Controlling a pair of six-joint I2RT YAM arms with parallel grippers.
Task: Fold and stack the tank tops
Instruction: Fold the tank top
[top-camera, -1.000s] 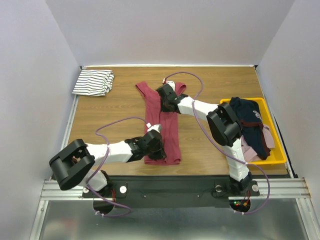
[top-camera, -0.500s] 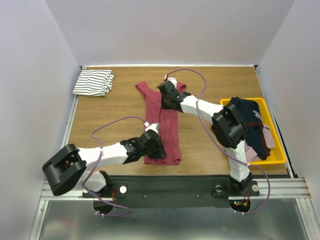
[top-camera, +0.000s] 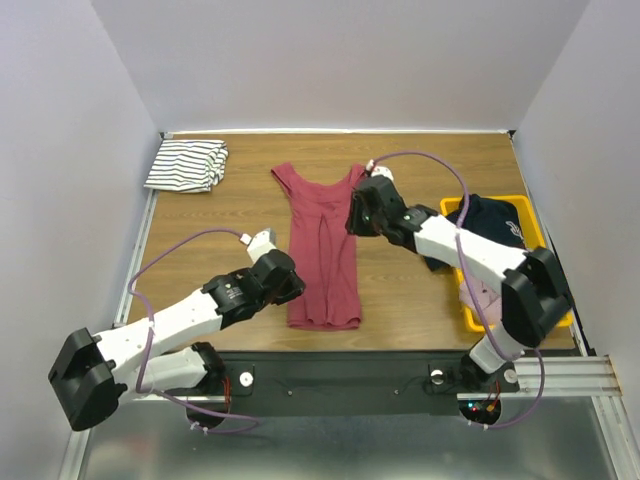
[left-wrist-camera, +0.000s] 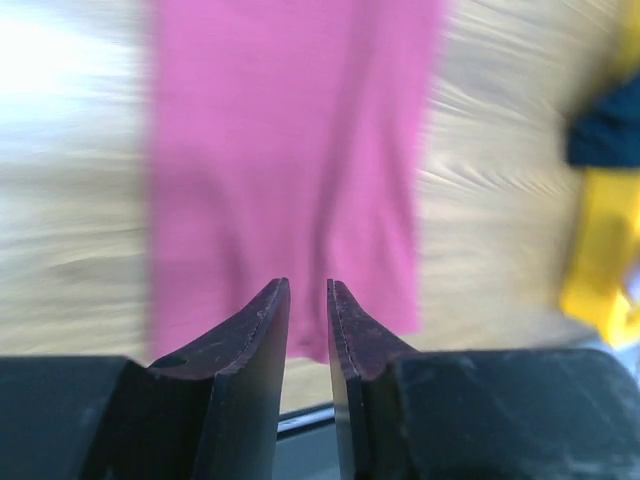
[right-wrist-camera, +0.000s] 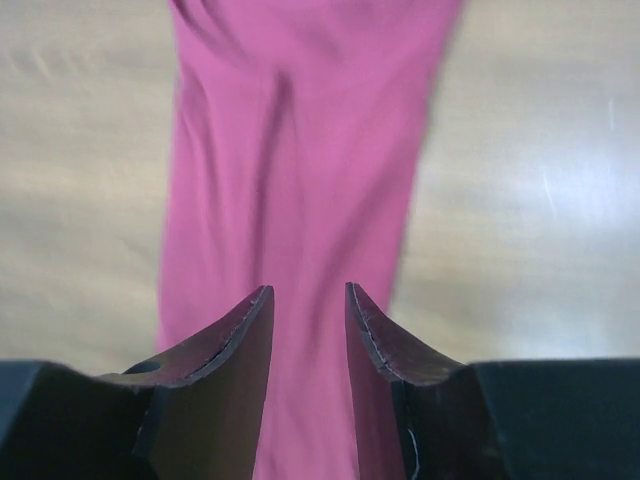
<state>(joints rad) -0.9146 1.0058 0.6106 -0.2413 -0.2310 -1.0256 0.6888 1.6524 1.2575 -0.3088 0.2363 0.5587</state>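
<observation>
- Cloth first: the plain dark red tank top (top-camera: 323, 250) lies spread flat on the wooden table (top-camera: 230, 230), between the two grippers.
- Its long axis runs from the arm bases straight toward the far wall. The two straps and scooped neck point away, and the hem lies at the near edge.
- Its body is narrow and even in colour, with soft lengthwise creases down the middle. The hem is a little rumpled.
- The left gripper (top-camera: 296, 286) hovers just off the lower left side of the top, with its fingertips turned toward the cloth. In its wrist view the dark fingers stand slightly parted with nothing between them, and the red cloth stretches away beyond the tips, blurred.
- The right gripper (top-camera: 353, 220) hangs at the upper right side of the top, near the armhole. Its jaws are spread wider than the left's and hold nothing. Its wrist view shows the top lengthwise under and beyond the fingertips.
- The striped tank top (top-camera: 186, 165), white with thin dark lines, sits folded into a small bundle well beyond the left gripper, in the far left corner.
- Behind the right gripper, along its own arm, a yellow bin (top-camera: 555, 300) holds dark clothes (top-camera: 495, 225).
</observation>
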